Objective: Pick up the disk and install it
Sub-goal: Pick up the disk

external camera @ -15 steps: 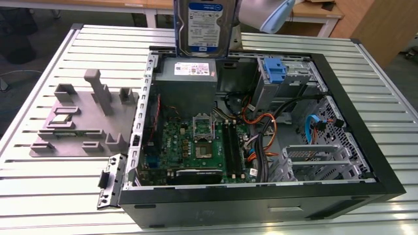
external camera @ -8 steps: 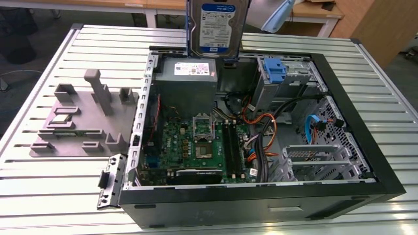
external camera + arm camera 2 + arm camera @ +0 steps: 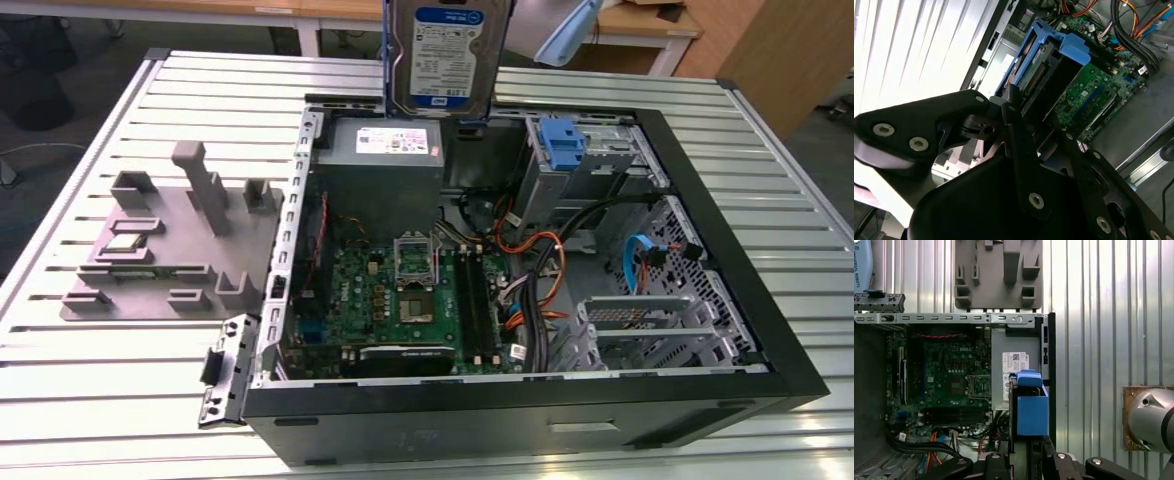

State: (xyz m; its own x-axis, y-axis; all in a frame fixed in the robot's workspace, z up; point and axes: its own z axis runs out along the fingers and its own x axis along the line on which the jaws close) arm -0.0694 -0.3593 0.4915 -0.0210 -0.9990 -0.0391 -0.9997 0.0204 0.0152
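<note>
Progress with the disk?

The picking up is done, I judge. The disk (image 3: 447, 55) hangs upright in the air, and the fingers (image 3: 1021, 145) of my gripper (image 3: 1029, 462) pinch it by its blue frame. The installing is not done. The disk is well above the open computer case (image 3: 534, 405) and touches nothing inside it.

What lies under you?

Directly below my gripper is the grey power-supply box (image 3: 1011, 365), a plain metal block with a white sticker. Just beside it is the green motherboard (image 3: 949, 380), flat and crowded with small parts. Farther from my gripper there is a drive cage (image 3: 654, 325) of thin perforated sheet metal.

And the disk itself?

It is flat and rectangular, of silver metal, with a white-and-blue label on its face. The carrier around its edges is smooth blue plastic. I judge the disk rigid, so my pinch will not bend it. The case stands on a table (image 3: 107, 400) of ribbed, shiny aluminium slats.
</note>
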